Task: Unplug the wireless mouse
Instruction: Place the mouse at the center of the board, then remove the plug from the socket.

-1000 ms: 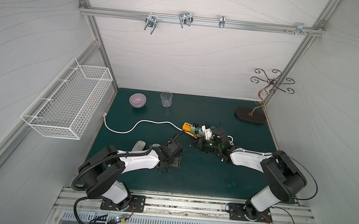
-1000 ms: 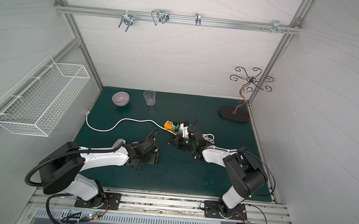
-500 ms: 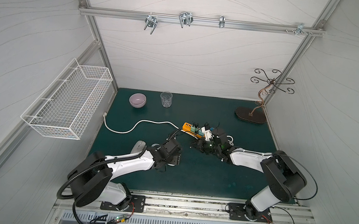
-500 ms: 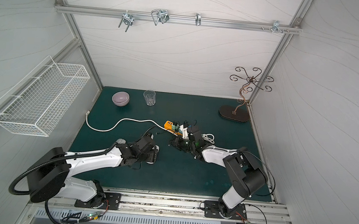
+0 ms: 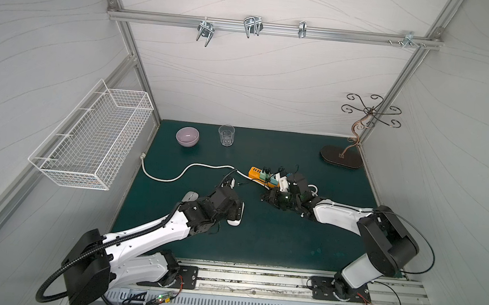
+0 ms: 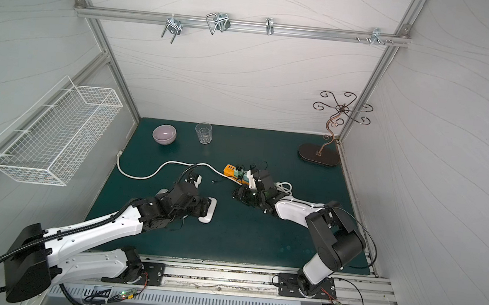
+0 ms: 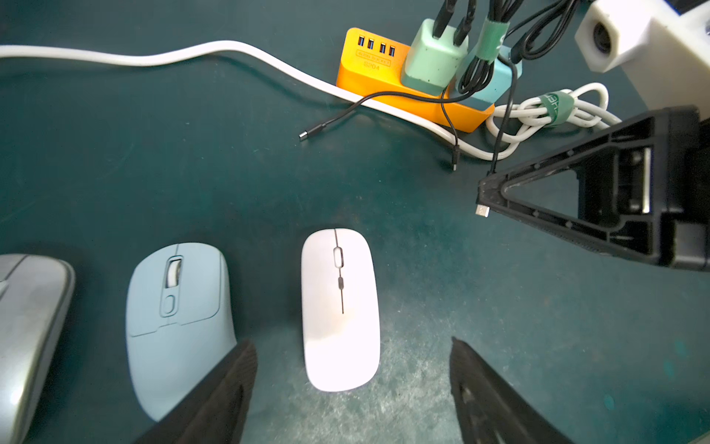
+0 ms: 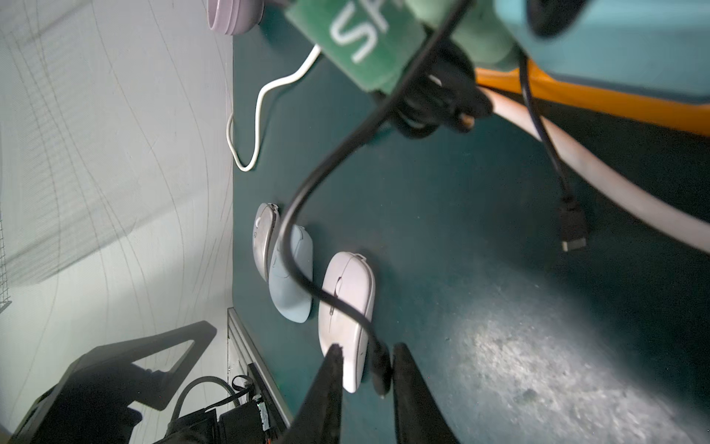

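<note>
The flat white mouse (image 7: 340, 307) looks unplugged; right gripper (image 8: 367, 348), jaws narrowly parted, surrounds black cable plug (image 7: 482, 210); left gripper (image 7: 350, 344) gapes. Next, withdraw.

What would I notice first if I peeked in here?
The bright orange power strip in the middle of the green mat jumps out first. Nearer the front, three mice lie side by side: a grey mouse, a light blue mouse and a white mouse, right by the open left gripper. The right gripper has a black cable end between its fingers.
</note>
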